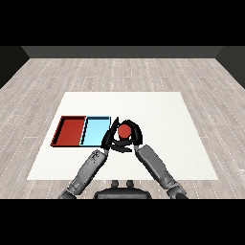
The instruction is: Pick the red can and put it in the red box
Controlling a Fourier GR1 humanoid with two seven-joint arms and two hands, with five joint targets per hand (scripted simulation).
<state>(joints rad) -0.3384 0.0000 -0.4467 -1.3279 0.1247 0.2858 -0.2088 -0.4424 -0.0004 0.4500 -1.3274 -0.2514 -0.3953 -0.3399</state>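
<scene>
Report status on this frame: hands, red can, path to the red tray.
Right hand curled round red can, right of the trays. Left hand beside it, grip unclear. Red tray holds nothing; light blue tray lies between.

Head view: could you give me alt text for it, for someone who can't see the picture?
A red can is held above a white table, with the robot's right hand and left hand curled round it from both sides. Just left of the hands lie a light blue tray and, beyond it, a red tray, side by side.
</scene>
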